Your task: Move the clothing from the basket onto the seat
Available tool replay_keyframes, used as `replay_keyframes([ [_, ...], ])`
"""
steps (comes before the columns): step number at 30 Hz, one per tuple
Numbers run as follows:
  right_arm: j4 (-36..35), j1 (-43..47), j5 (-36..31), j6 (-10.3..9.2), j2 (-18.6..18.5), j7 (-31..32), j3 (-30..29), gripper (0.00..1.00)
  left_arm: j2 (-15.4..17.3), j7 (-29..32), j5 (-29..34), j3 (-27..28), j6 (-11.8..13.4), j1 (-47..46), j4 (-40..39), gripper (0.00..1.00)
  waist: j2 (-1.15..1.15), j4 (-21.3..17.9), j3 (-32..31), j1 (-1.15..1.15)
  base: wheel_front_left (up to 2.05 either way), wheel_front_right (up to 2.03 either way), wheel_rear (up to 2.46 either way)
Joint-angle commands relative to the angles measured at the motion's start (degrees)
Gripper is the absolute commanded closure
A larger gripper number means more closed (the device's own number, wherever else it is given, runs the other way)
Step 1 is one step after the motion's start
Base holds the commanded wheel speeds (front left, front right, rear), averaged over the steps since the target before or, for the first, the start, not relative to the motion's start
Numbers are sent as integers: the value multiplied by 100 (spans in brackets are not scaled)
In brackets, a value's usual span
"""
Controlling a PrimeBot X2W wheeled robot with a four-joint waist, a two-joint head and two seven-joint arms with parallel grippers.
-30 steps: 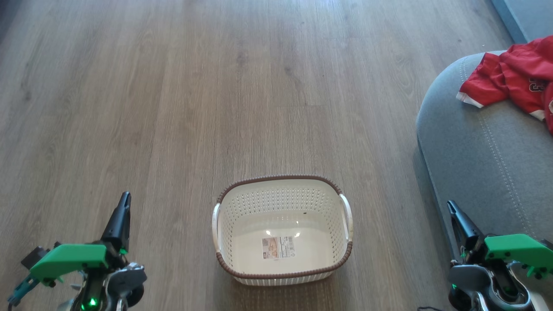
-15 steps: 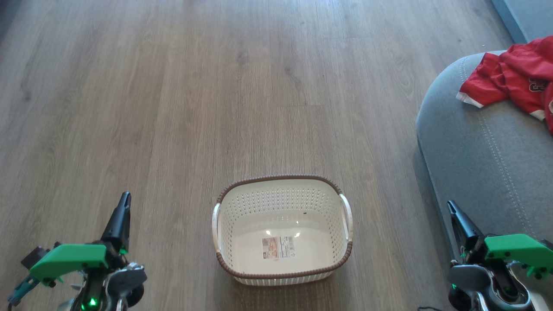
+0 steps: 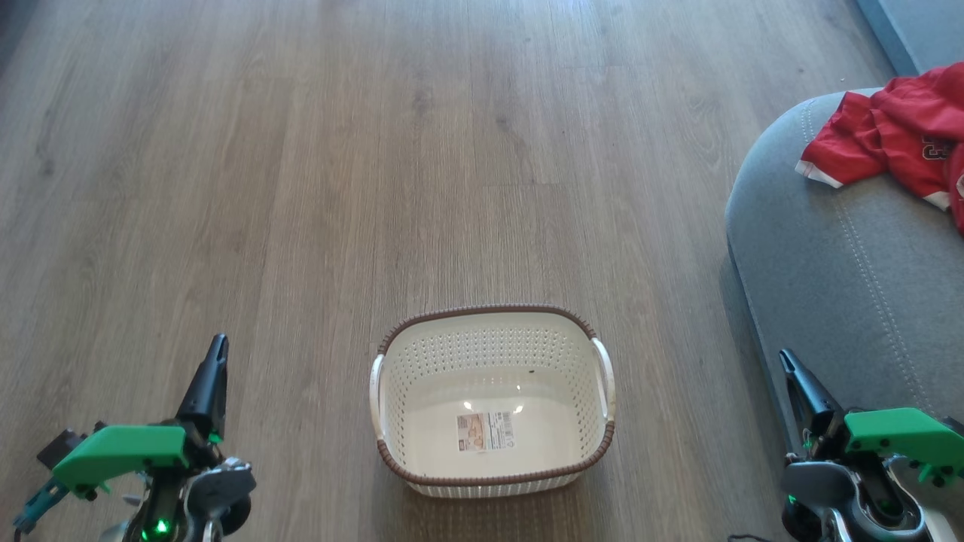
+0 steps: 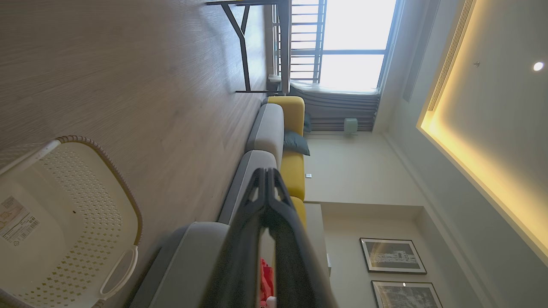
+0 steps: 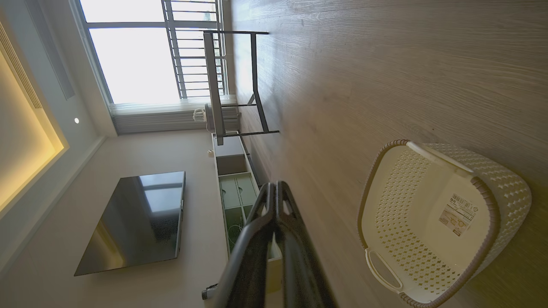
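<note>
Bright red soft-fabric clothing with white trim and dark lettering (image 3: pixel 896 143): heaped on the far part of the large grey upholstered seat with light stitching (image 3: pixel 828 263), cut off by the head view's right edge, well apart from everything else. Small cream perforated plastic basket with a brown woven-look rim (image 3: pixel 482 354): on the wood-plank floor (image 3: pixel 301 188) between the two arms, nothing inside but a paper label (image 3: pixel 484 430) on its bottom. Left gripper (image 3: pixel 218 346) and right gripper (image 3: pixel 787 357): low at either side of the basket, dark fingers pressed together to a point, holding nothing.

Probably a closing check rather than another pick. To do it well: look into the basket corners for any leftover piece, confirm that the red heap sits wholly on the cushion and not over its rounded edge, hold both arms clear of the white handles, and reach for nothing more.
</note>
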Motion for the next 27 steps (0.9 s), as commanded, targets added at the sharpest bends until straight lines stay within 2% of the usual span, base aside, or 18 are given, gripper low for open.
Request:
replay_keyframes([
  [1,-212,-275,33,40,-81,43,100,100,24,23,-3,210,-40,-320,-169,100,0,0,0,0,0,0,0],
  [27,-212,-275,33,40,-81,43,100,100,23,24,-2,211,-40,-320,-169,100,0,0,0,0,0,0,0],
])
